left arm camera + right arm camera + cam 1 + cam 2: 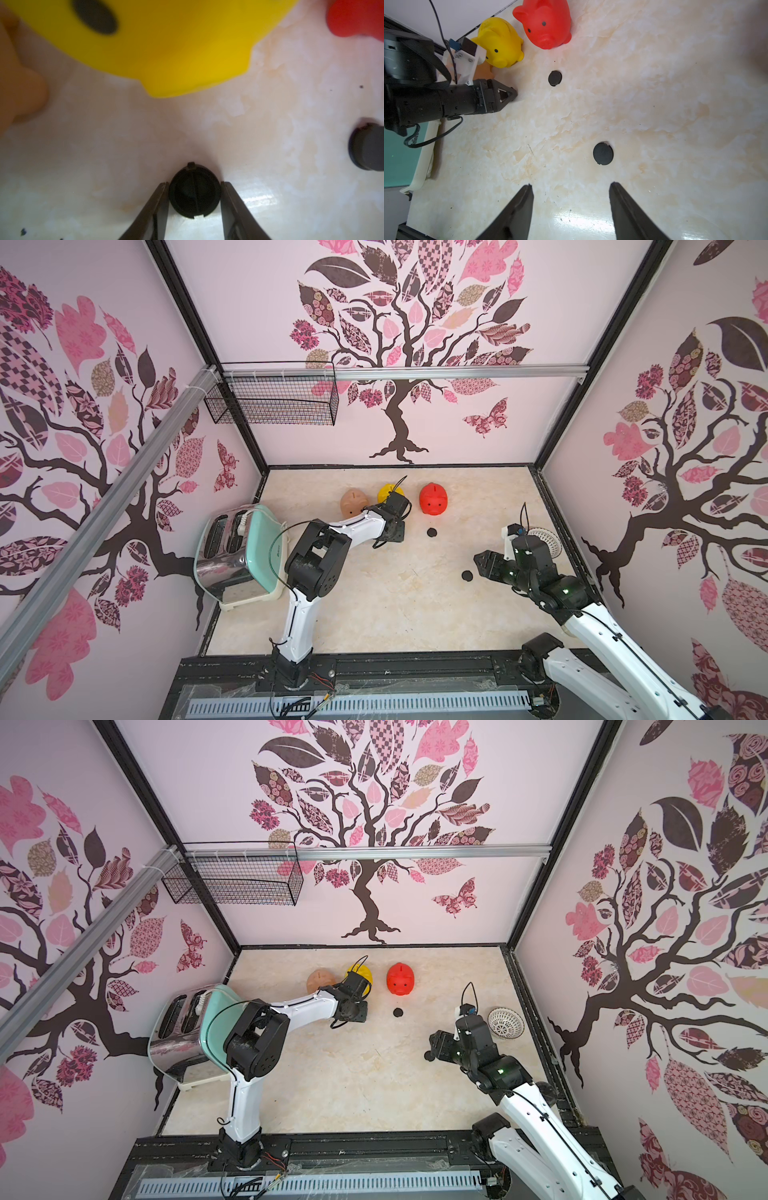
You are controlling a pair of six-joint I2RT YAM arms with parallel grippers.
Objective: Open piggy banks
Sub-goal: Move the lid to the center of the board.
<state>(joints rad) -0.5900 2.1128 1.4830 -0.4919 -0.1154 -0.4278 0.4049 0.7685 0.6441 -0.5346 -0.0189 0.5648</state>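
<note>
Three piggy banks stand in a row near the back wall: peach-tan [352, 502], yellow [385, 490] and red [433, 498]. My left gripper [194, 183] is opening around a small black round plug [194, 195], low over the tabletop just in front of the yellow pig [166, 41]. Two more black plugs lie loose on the table, one in front of the red pig [554, 78] and one nearer my right gripper [603, 153]. My right gripper [571, 185] hangs open over bare table with nothing between its fingers.
A mint-green toaster [237, 556] stands at the left edge beside my left arm. A white lattice bowl [505, 1022] sits by the right wall behind my right arm. A wire basket [274, 400] hangs on the back wall. Patterned walls close in three sides.
</note>
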